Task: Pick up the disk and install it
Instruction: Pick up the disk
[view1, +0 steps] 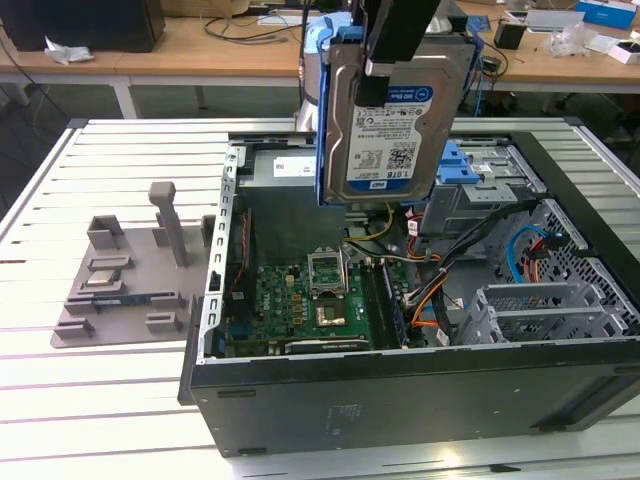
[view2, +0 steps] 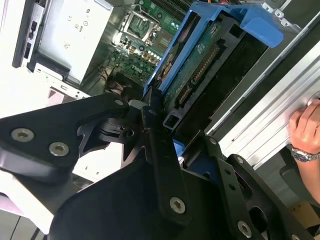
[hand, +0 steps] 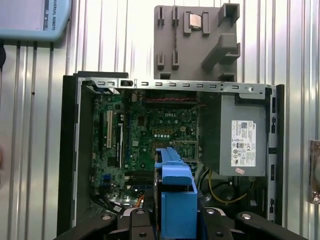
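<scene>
We have the gripper (view2: 160, 121) clenched on the disk (view1: 395, 120), which hangs at the upper centre of the exterior view, above the open case (view1: 400, 395). We should line it up square with the blue-bracketed bay (view1: 470, 172) and steer clear of the cables (view1: 440, 298).

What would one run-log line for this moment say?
gripper: shut on disk | disk: held upright above open case | install: not yet done
</scene>
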